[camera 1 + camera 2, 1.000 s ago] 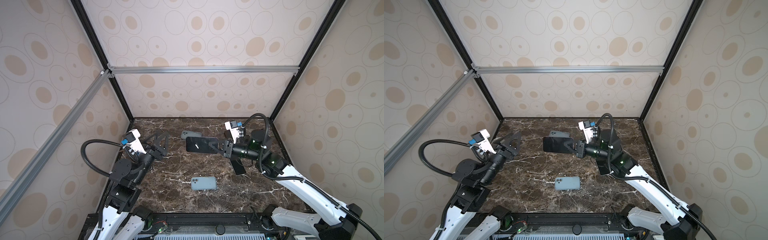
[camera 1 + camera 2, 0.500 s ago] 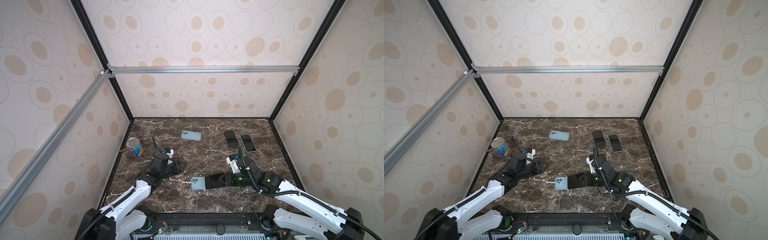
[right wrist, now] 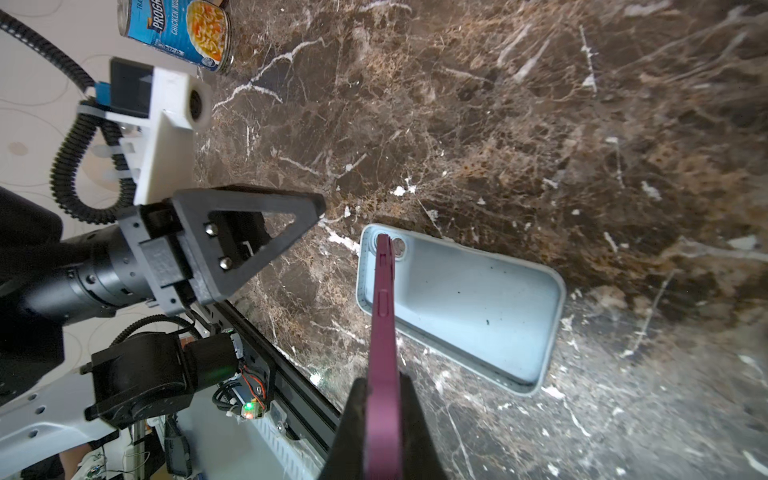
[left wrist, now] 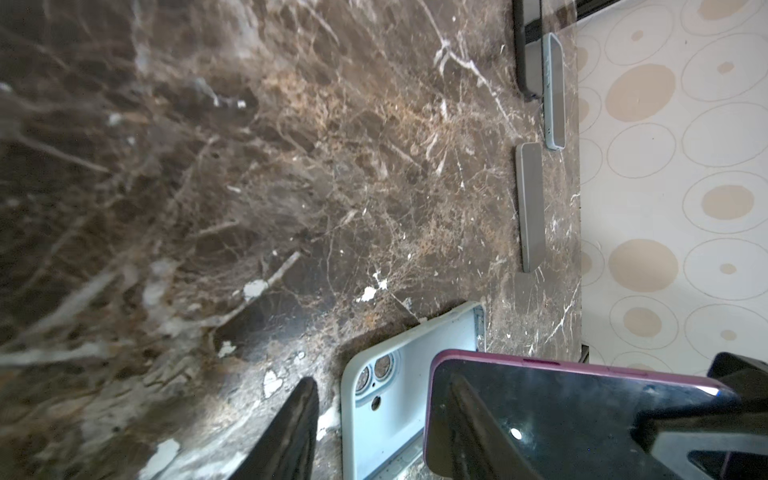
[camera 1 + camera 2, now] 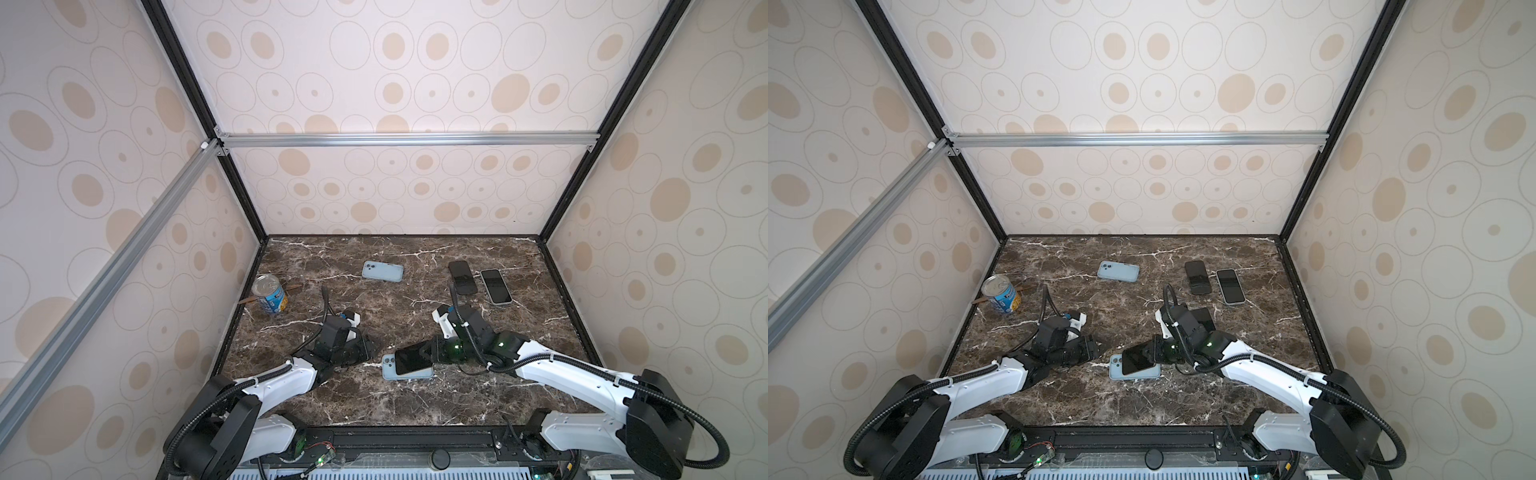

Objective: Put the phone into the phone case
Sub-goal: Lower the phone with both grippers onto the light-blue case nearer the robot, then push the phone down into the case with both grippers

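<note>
The light blue phone case [image 5: 389, 369] [image 5: 1116, 371] lies open side up near the table's front middle. My right gripper [image 5: 432, 354] [image 3: 382, 399] is shut on one end of the magenta-edged phone [image 5: 411, 359] [image 5: 1139, 358] [image 3: 384, 307]. The phone is tilted above the case [image 3: 465, 307], its free end over the camera-hole end; I cannot tell whether it touches. My left gripper [image 5: 366, 350] [image 5: 1093, 350] [image 4: 382, 449] is low at the case's left, fingers apart, with nothing held. The case's camera end [image 4: 386, 415] shows between the fingers, and the phone [image 4: 582, 415] is beyond it.
A soup can [image 5: 270, 295] [image 3: 187, 29] stands at the left wall. At the back lie a light blue phone [image 5: 382, 271], a black phone [image 5: 462, 277] and a white-edged phone [image 5: 495, 286]. The front rail [image 3: 291, 386] runs close in front of the case.
My right arm came down from mid-air at the back with the phone and now holds it over the case. My left arm dropped beside the case, and its fingers have narrowed.
</note>
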Robot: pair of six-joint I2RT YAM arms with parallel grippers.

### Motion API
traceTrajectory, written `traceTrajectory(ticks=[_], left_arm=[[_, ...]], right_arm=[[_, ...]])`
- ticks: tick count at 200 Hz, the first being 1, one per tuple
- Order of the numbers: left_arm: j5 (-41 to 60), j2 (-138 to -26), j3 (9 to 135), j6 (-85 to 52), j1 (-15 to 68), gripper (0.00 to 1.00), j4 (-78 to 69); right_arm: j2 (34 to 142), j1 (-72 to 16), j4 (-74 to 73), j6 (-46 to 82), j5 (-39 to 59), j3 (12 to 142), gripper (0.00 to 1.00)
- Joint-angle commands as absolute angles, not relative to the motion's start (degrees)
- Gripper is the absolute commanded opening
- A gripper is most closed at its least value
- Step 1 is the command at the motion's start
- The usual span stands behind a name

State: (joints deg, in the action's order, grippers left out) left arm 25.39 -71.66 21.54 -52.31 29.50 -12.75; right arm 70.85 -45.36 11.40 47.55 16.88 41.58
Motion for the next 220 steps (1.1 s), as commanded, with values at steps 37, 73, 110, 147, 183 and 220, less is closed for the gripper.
traceTrajectory(ticks=[37,73,110,147,183,220], left_arm=[[26.63,-74.29,19.13,-53.53,30.22,0.37,-18.91],[29.82,-76.13,18.51,-55.12,30.49,0.37,-22.28],[30.72,-76.99,17.61,-55.81,30.81,0.30,-24.25],[31.16,-75.74,14.39,-58.27,30.94,0.28,-26.73],[30.90,-73.59,12.48,-59.18,31.36,0.28,-26.53],[29.08,-67.12,8.93,-59.96,31.69,0.27,-25.42]], right_arm=[[75.01,-43.52,7.65,47.73,22.70,44.67,0.00],[76.82,-42.57,5.68,48.81,24.01,43.90,0.00],[79.63,-42.10,1.58,51.16,26.10,41.32,0.00],[81.38,-42.01,-0.86,53.41,27.07,38.95,0.00],[79.80,-42.09,-0.34,54.49,26.30,36.96,0.00],[77.06,-42.07,4.98,52.41,25.97,38.26,0.00]])
